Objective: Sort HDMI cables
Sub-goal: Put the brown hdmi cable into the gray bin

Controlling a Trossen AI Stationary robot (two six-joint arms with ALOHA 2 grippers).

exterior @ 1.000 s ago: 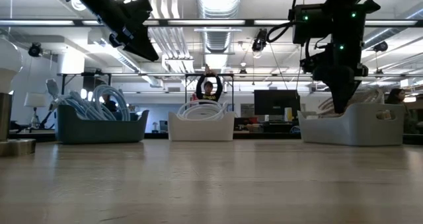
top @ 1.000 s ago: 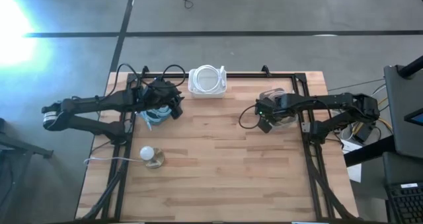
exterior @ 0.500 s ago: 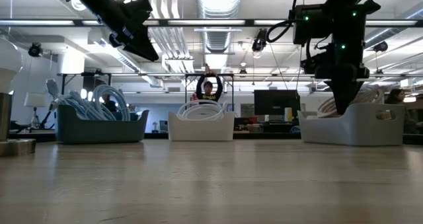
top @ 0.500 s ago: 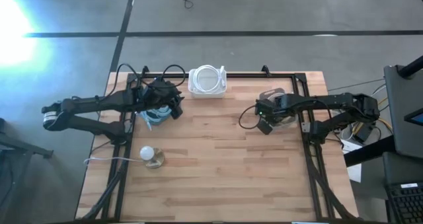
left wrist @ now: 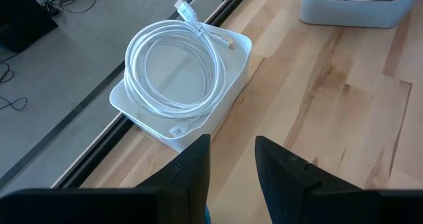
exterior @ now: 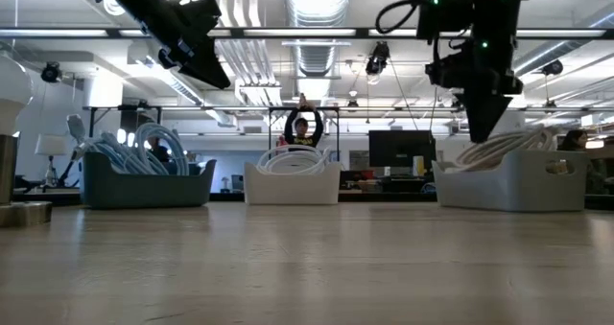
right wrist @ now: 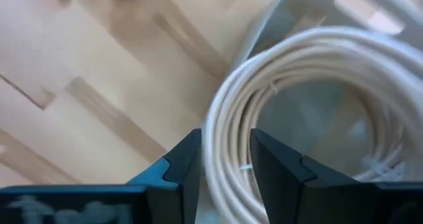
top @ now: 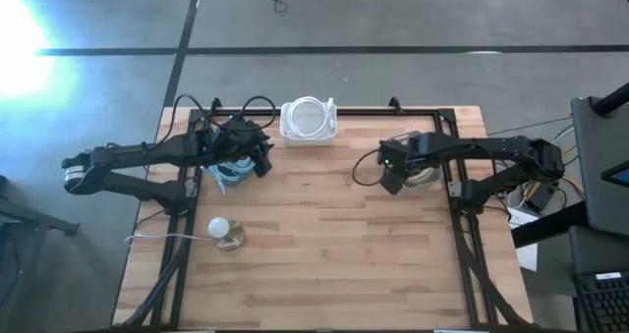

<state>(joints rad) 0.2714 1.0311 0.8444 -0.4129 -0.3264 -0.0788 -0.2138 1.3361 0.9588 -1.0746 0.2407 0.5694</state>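
Closest to the front edge of the wooden table (top: 324, 245) stands a small round white knob on a tan base (top: 225, 233), near the left side. Farther back, three bins sit in a row across the table. The dark bin (exterior: 144, 183) on the left holds light blue cable coils (exterior: 144, 145). The left gripper (top: 257, 160) hangs above this bin, and its two dark fingers (left wrist: 195, 168) stand a little apart with nothing between them. The white bin (left wrist: 232, 72) in the middle sits at the far edge of the table, and one white cable coil (left wrist: 173, 69) lies flat inside it, with its small plug sticking up. The pale bin (exterior: 508, 179) on the right holds beige cable coils (exterior: 504, 148). The right gripper (top: 391, 181) hangs in the air just above the near edge of this bin. Its fingers (right wrist: 182, 164) are a little apart, and a beige coil (right wrist: 291, 112) shows just past them, but it is hard to tell if the fingers touch it. Far behind the table, a person (exterior: 301, 128) in the room has both arms raised up high.
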